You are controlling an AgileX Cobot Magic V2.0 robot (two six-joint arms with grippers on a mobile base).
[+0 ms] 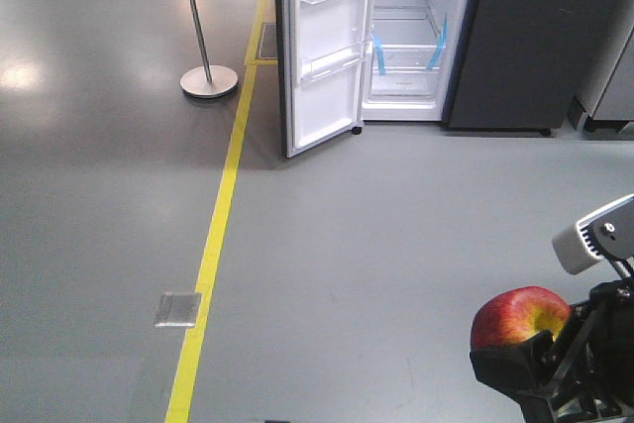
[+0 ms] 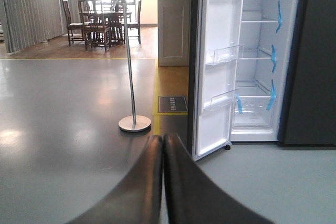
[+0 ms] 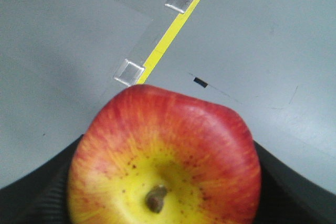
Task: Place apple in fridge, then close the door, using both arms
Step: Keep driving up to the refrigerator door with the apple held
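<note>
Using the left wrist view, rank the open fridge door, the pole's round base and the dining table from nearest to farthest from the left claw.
From the left claw:
1. door: to the right, its lower corner closest.
2. pole base: slightly left, a little farther back on the floor.
3. dining table: far back on the left, on the wooden floor.

one apple [image 3: 163,156], one fridge [image 1: 406,47] — one door [image 1: 322,96], one pole [image 1: 208,80], two floor plates [image 3: 129,72]

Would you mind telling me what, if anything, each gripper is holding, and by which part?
The right gripper holds the apple by its two opposite sides, stem end exposed. The left gripper is shut, holding nothing.
</note>
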